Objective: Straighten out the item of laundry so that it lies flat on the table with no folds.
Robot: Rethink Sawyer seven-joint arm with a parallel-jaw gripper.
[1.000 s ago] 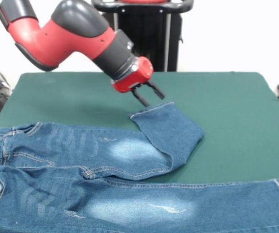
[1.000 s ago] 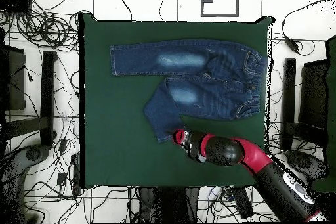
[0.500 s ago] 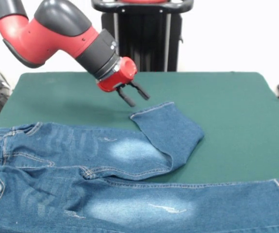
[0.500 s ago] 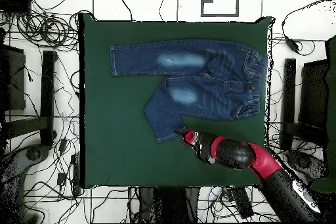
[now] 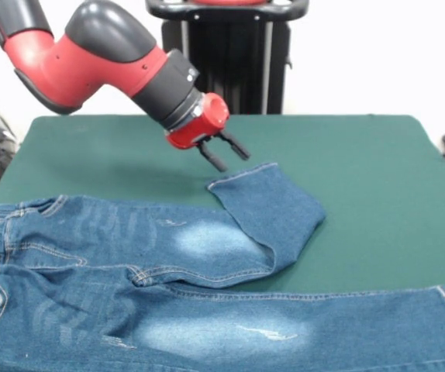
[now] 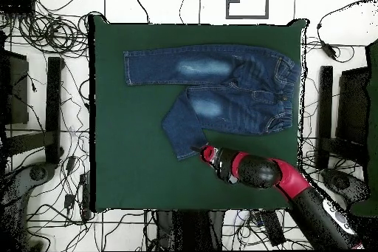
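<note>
Jeans (image 5: 207,287), gripper (image 5: 228,154) beside folded hem

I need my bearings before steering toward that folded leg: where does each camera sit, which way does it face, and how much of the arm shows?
Front view: across the table, raised, tilted down and facing the robot; shows the red and black arm entering from upper left, gripper open just above the jeans.
Overhead view: above the table, looking straight down; arm enters from bottom right, gripper at the folded leg's hem.
Both share the jeans, table and gripper, turned half round.
</note>
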